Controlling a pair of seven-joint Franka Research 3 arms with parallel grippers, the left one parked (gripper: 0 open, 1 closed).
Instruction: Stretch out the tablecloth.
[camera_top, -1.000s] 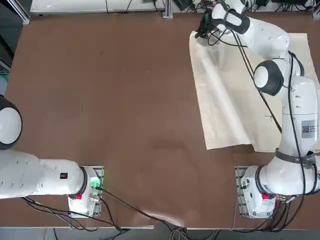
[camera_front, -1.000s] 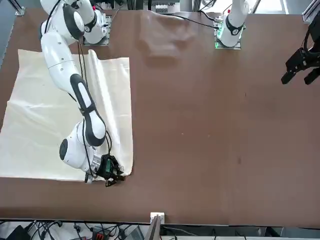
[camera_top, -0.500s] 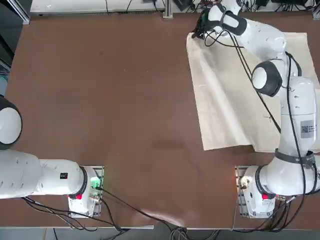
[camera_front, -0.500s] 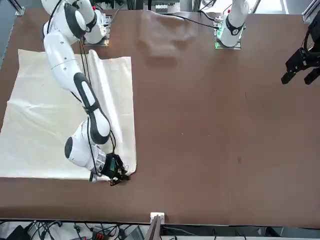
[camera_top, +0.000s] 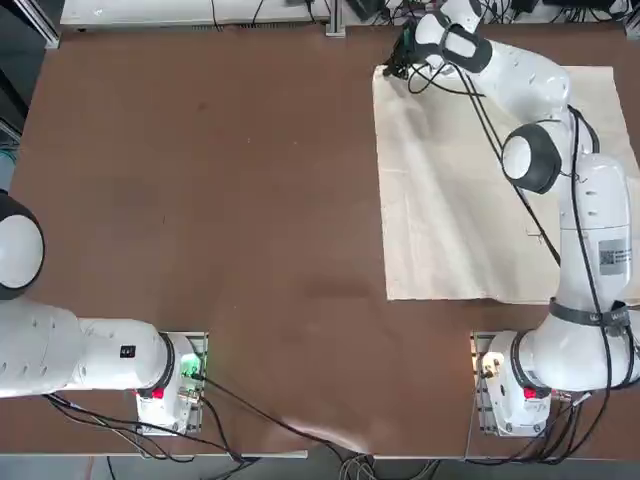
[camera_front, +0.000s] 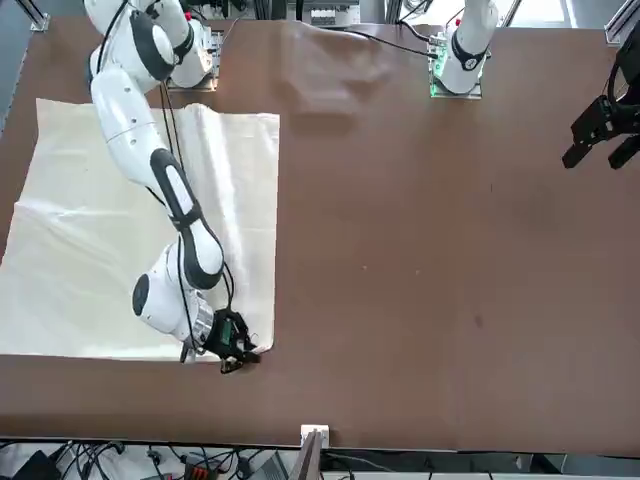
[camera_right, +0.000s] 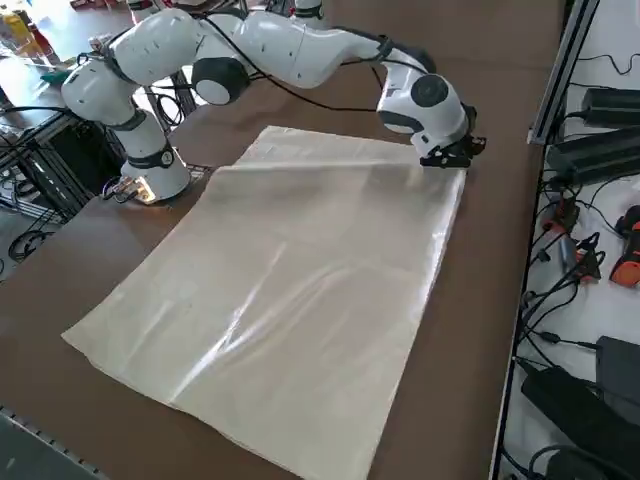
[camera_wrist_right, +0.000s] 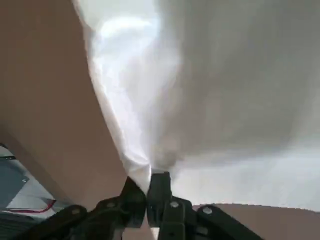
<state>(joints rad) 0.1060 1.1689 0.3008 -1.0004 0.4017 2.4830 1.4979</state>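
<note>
So the tablecloth (camera_top: 470, 190) is lying on the brown tabletop (camera_top: 220, 180) in front of the right arm, over on the robot's right half of the table. From the top view it looks like a pretty clean rectangle, with one straight edge running down the middle-right of the table and the near edge stopping just short of the right arm's base.

The right gripper (camera_top: 402, 62) is way out at the far corner of the cloth, the corner toward the table's middle. The overhead shot doesn't really let you see what the fingers are doing, the wrist covers most of it. The front view puts the gripper (camera_front: 236, 354) right at that corner near the table's far edge, low against the surface.

The right wrist view is the one that settles it: the two fingers (camera_wrist_right: 160, 192) are pinched nearly together with the corner of the tablecloth (camera_wrist_right: 200, 90) bunched between them, and the fabric fans out from that point.

The right side view adds stuff the others miss. You can see soft creases and shiny ridges running along the cloth (camera_right: 300, 290), plus a fold line across it near the arm's base, so it isn't perfectly flat. The gripper (camera_right: 452, 152) sits at the corner by the table's edge there too.

No containers on the table in any view.
</note>
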